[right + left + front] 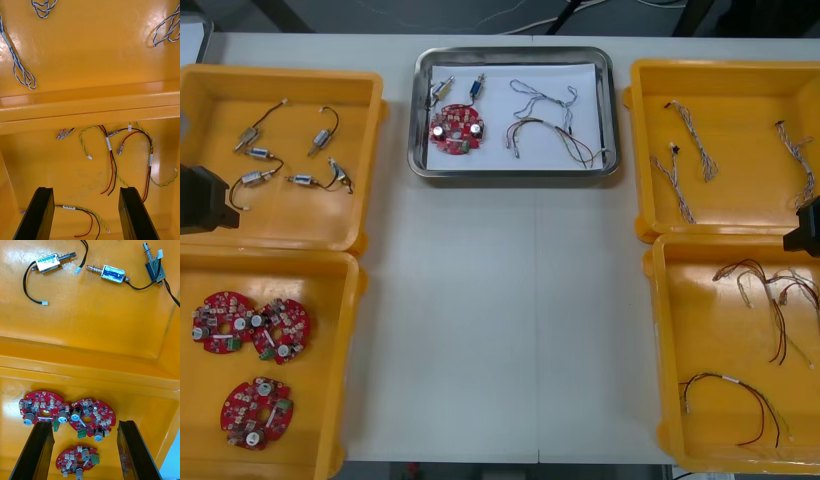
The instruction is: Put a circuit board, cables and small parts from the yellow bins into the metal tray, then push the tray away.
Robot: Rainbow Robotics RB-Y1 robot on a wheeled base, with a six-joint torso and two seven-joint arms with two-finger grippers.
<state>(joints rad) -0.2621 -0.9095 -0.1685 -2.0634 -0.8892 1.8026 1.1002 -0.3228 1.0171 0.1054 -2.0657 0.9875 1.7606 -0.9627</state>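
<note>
The metal tray (610, 110), white inside, sits at the table's far middle. In it lie a round red circuit board (456, 128), two small metal parts (442, 88), a twisted blue and white cable (545, 97) and a red and black cable (558, 138). My left gripper (202, 198) hangs at the left edge over the two left bins; in the left wrist view it (86, 427) is open above three circuit boards (88, 418). At the right edge my right gripper (808, 228) is also open (86, 191), above red and yellow cables (110, 157).
The far left yellow bin (280, 85) holds several small metal parts (300, 180), and the near left bin (320, 350) holds the boards. Blue and white cables (690, 140) lie in the far right bin (725, 75); the near right bin (680, 330) holds red, yellow and black cables.
</note>
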